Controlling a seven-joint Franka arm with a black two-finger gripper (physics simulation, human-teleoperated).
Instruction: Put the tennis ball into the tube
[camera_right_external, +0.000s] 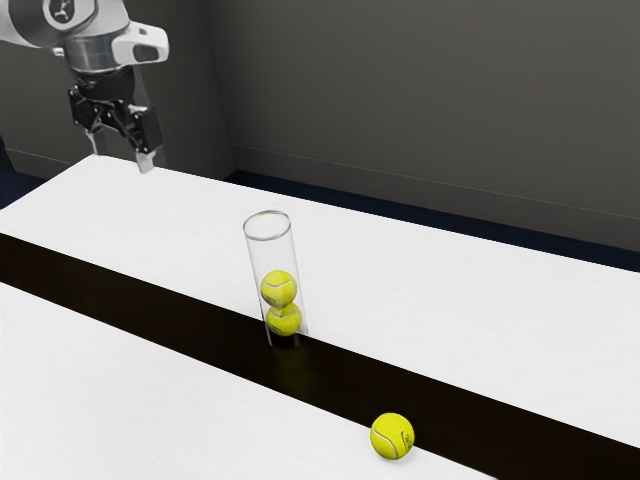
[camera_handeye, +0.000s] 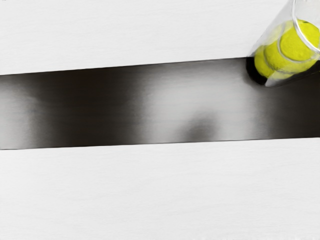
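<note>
High at the exterior view's upper left, my gripper (camera_right_external: 121, 162) stands open with nothing between its fingers, well apart from the tube and the balls. The clear tube (camera_right_external: 268, 226) stands upright on the table with two yellow tennis balls (camera_right_external: 279, 288) stacked inside it. A loose tennis ball (camera_right_external: 392, 436) lies near the exterior view's bottom edge, beside the dark stripe's border. In the wrist view, the tube (camera_handeye: 272, 37) holds the yellow balls (camera_handeye: 299, 42).
The white table (camera_right_external: 430, 280) is crossed by a glossy dark stripe (camera_right_external: 130, 296), on which the tube stands. Grey walls (camera_right_external: 420, 100) rise behind the table's far edge.
</note>
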